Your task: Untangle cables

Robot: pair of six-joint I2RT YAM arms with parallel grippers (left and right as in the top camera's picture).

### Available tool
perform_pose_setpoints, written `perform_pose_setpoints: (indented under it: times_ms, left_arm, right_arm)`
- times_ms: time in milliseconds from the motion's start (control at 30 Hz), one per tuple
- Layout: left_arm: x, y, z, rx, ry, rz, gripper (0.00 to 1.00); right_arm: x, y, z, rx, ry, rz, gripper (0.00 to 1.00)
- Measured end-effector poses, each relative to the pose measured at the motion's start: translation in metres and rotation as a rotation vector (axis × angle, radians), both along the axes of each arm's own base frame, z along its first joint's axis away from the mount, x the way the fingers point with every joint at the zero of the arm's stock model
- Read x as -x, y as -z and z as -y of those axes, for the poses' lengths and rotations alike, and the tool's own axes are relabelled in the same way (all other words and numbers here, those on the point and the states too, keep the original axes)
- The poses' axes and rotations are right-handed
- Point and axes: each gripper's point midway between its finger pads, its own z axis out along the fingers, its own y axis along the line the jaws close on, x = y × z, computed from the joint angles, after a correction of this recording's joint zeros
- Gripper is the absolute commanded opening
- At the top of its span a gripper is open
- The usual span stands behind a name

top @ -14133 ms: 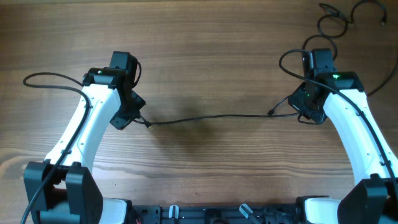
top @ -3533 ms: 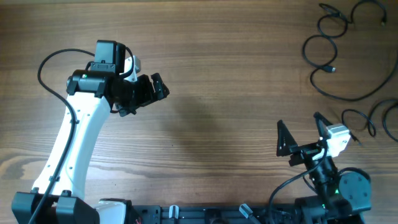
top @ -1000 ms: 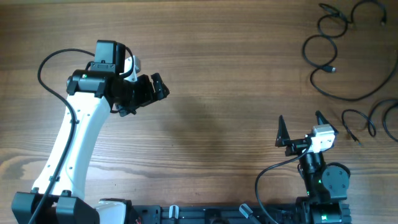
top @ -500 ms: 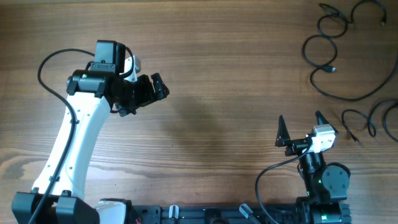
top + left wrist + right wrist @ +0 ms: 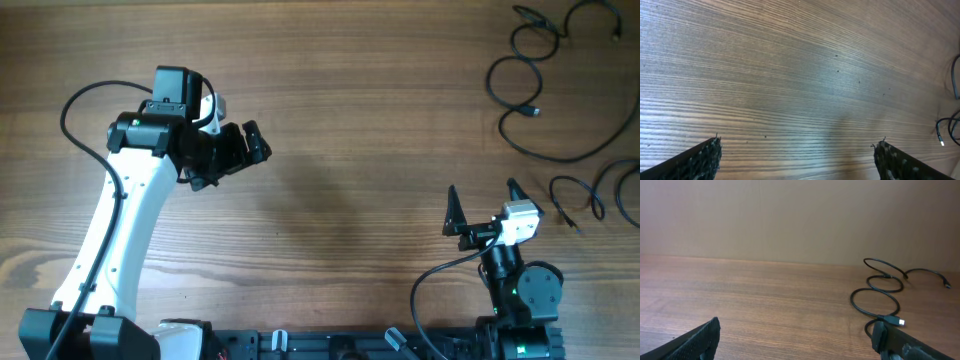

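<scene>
On the wooden table [image 5: 350,60], the left gripper [image 5: 238,157] and right gripper [image 5: 483,197] are both wide open, holding nothing. The cables [image 5: 545,157] lie in loose loops at the far right. They look thin, light and floppy, probably best pinched near a plug end [image 5: 536,112].

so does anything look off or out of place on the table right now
Nothing looks damaged or spilled. The cables lie in loose loops along the right edge of the table, some running out of the overhead view. Both the left pincer and the right pincer are open, empty and well clear of them.
</scene>
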Motion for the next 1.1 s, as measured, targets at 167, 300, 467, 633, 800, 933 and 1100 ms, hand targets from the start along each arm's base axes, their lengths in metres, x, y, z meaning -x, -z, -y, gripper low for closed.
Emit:
perform_pose_setpoints:
  times_ms: [167,300,467,633,800,933,1100]
  left_arm:
    - [0.015,0.004,-0.012,-0.067,-0.013,-0.054,1.00]
    - [0.018,0.004,-0.018,-0.092,-0.025,0.026,1.00]
    - [0.050,0.037,-0.023,-0.095,-0.026,0.069,1.00]
    - [0.063,0.002,-0.026,-0.084,-0.039,0.225,1.00]
    - [0.082,-0.031,-0.028,-0.053,-0.054,0.487,1.00]
    - [0.091,-0.023,-0.030,-0.044,-0.063,0.601,1.00]
    - [0.106,-0.034,-0.034,-0.063,-0.033,0.828,1.00]
  right_arm:
    - [0.000,0.000,0.000,0.000,0.000,0.001,1.00]
    - [0.000,-0.001,0.000,0.000,0.000,0.003,1.00]
    - [0.000,-0.001,0.000,0.000,0.000,0.006,1.00]
    - [0.000,-0.001,0.000,0.000,0.000,0.006,1.00]
    - [0.000,-0.001,0.000,0.000,0.000,0.006,0.99]
    - [0.000,-0.001,0.000,0.000,0.000,0.006,1.00]
    - [0.000,-0.002,0.000,0.000,0.000,0.007,1.00]
